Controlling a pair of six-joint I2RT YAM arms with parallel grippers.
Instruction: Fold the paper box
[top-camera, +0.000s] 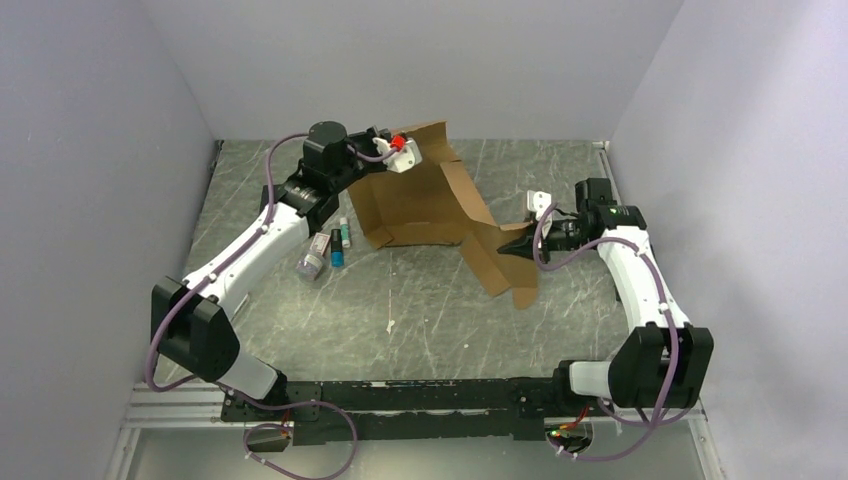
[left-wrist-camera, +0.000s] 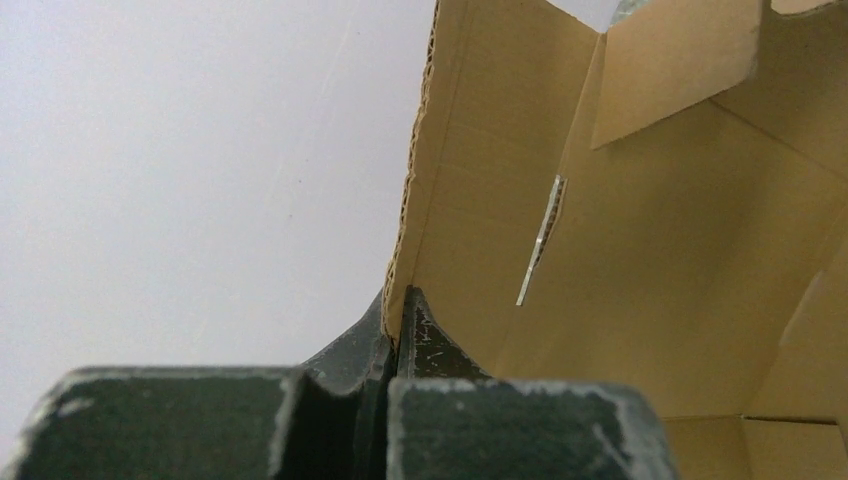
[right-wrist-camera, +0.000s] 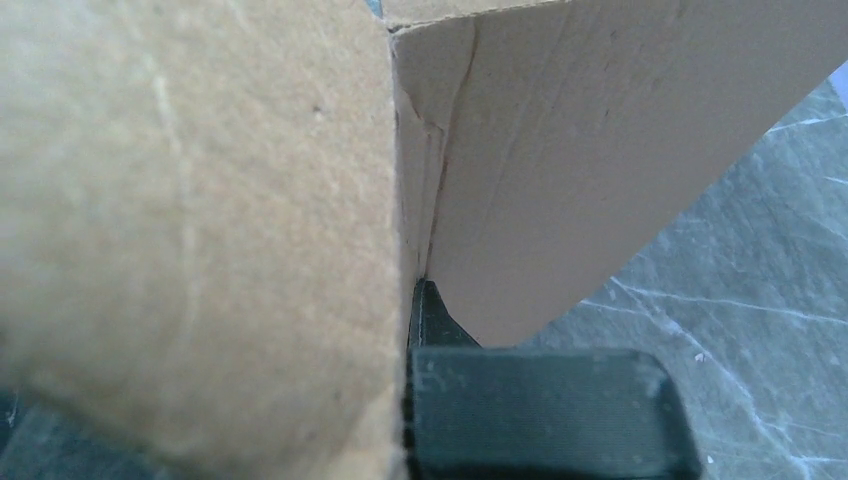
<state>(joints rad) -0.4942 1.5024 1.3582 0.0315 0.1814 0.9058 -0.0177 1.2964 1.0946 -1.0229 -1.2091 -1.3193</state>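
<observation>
The left gripper (left-wrist-camera: 397, 318) is clamped shut on the raised corrugated edge of the paper box (top-camera: 425, 205), at its far left corner. The right gripper (top-camera: 517, 243) pinches a flap at the box's near right end. The box lies partly unfolded toward the far middle of the desk (top-camera: 420, 330), with small bottles (top-camera: 325, 255) just to its left.

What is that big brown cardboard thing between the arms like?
A plain brown corrugated cardboard box, die-cut with flaps, only partly folded. It lies on the grey scratched table, one wall raised at the far left. The left arm's fingers pinch that wall's edge; the right arm's fingers pinch a creased flap at its right end.
</observation>
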